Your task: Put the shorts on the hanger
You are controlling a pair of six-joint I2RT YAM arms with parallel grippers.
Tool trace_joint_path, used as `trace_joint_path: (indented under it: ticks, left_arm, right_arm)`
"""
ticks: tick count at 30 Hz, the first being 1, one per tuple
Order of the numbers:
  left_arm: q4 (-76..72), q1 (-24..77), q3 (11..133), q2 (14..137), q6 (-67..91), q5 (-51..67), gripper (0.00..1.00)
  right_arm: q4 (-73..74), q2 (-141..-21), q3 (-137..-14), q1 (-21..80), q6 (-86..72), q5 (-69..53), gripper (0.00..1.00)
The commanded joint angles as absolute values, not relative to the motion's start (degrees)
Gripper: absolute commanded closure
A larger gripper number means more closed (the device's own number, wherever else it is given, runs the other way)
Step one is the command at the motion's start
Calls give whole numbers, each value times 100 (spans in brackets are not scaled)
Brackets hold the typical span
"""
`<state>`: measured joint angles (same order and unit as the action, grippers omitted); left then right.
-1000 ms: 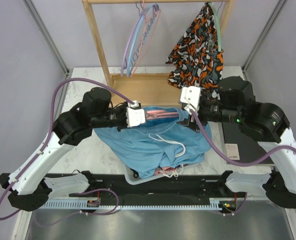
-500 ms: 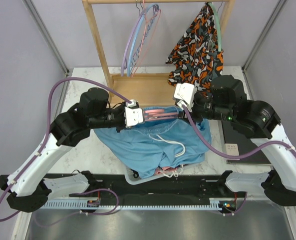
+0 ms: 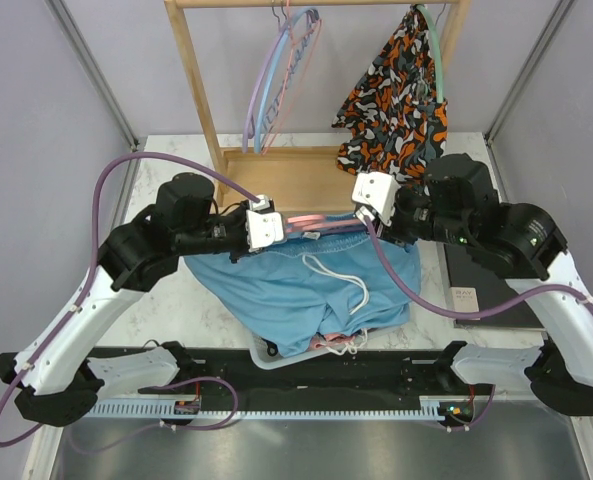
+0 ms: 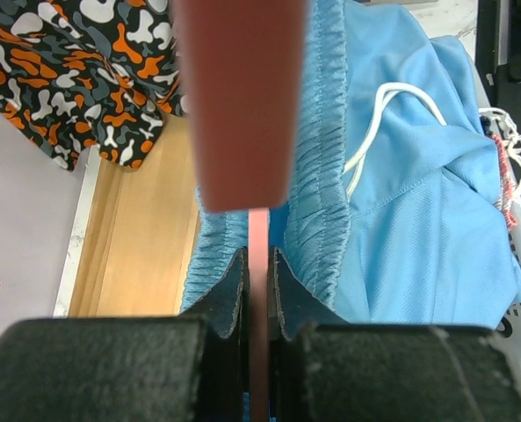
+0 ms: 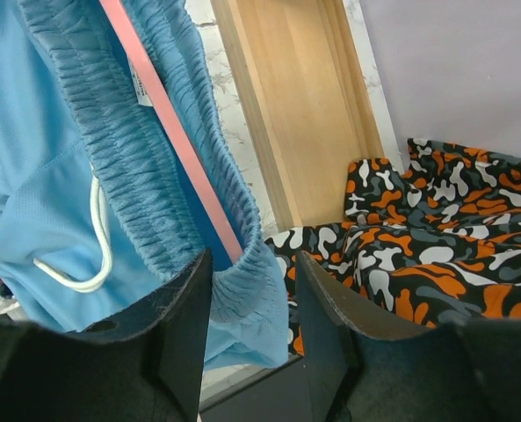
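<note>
From above, the sky-blue shorts (image 3: pixel 296 290) lie in a heap just in front of the wooden rack (image 3: pixel 276 165). Their waistband is raised along the pink hanger (image 3: pixel 321 222), most of which is visible above the cloth. The left gripper (image 3: pixel 266 228) meets the hanger's left end and the right gripper (image 3: pixel 371 205) its right end. Neither pair of jaws can be made out from this height. An orange, black and white patterned garment (image 3: pixel 401 90) hangs from the rack's right side.

At the left wrist, the fingers (image 4: pixel 229 299) stand narrow, clamped on the thin pink hanger (image 4: pixel 258 237). Nearer the lens the hanger blurs into a broad reddish shape. The gathered waistband (image 4: pixel 322 176) and white drawstring (image 4: pixel 383 123) lie on the side away from the rack.

At the right wrist, the fingers (image 5: pixel 185 325) stand apart. The waistband's end (image 5: pixel 251 290) and the hanger's bar (image 5: pixel 168 141) sit between them. The cloth lies against one finger, and a sliver of patterned garment (image 5: pixel 436 229) shows beside the other.
</note>
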<state>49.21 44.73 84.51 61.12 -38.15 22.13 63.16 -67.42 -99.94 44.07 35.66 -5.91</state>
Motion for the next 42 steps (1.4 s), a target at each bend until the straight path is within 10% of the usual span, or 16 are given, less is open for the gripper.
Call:
trace_joint_path:
  ticks: [1, 12, 28, 31, 33, 40, 42]
  left_arm:
    - [4711, 4456, 8771, 6029, -3954, 2548, 98]
    - [4667, 4456, 9035, 6504, -4262, 3410, 98]
    - [4614, 4456, 9105, 6592, -4333, 3560, 98]
    - [4605, 4456, 9114, 6609, -4307, 3560, 98]
    - [4562, 4456, 9088, 6609, -4106, 3516, 97]
    - [2262, 4456, 7981, 5328, -2497, 2516, 35]
    - [2197, 4456, 7937, 5046, -2172, 1850, 34]
  right_arm:
    - [6697, -6759, -10677, 4351, 3683, -744, 50]
    - [6592, -7005, -10890, 4359, 3533, -3137, 67]
    - [6733, -7146, -9993, 4351, 3903, -2717, 66]
    - [6663, -7198, -10098, 4359, 3666, -2663, 100]
    - [6531, -7225, -10291, 4359, 3141, -2427, 100]
    - [6486, -7234, -11144, 4237, 2112, -1214, 100]
    - [6539, -7181, -11293, 4228, 1838, -698, 100]
